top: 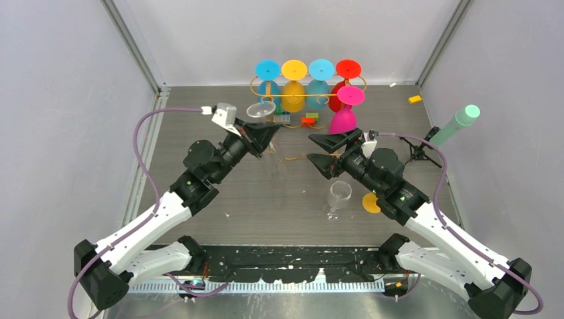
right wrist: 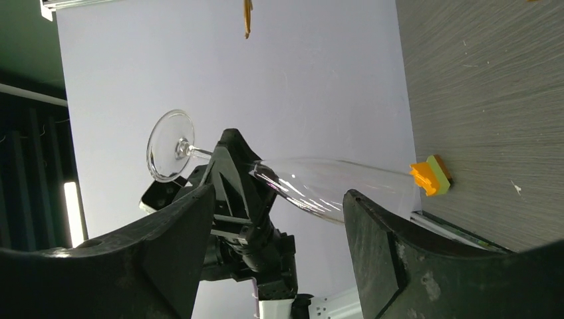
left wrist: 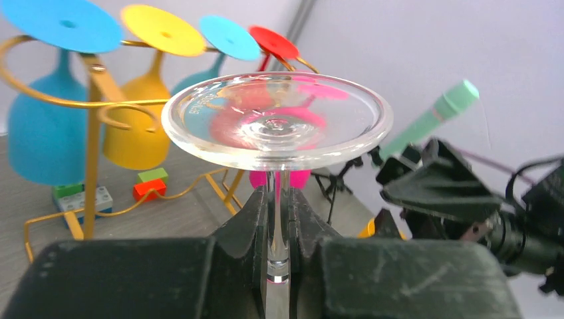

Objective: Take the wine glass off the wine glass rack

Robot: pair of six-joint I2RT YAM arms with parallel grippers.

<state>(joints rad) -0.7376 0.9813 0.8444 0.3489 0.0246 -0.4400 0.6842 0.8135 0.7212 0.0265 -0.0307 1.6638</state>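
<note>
My left gripper (top: 269, 136) (left wrist: 277, 199) is shut on the stem of a clear wine glass (top: 261, 109) (left wrist: 276, 119). It holds the glass upside down, foot up, in front of the rack's left end and clear of its wires. The gold wire rack (top: 292, 96) (left wrist: 93, 106) stands at the back with blue, yellow, blue and red glasses hanging upside down. A pink glass (top: 344, 119) is upside down at its right front. My right gripper (top: 314, 149) (right wrist: 279, 193) is open and empty, pointing at the left gripper. The held glass (right wrist: 312, 183) shows between its fingers.
A second clear glass (top: 339, 195) stands upright on the table by the right arm, with an orange disc (top: 370, 203) beside it. Small coloured blocks (top: 308, 120) lie under the rack. A green cylinder on a black tripod (top: 459, 121) stands at the right wall.
</note>
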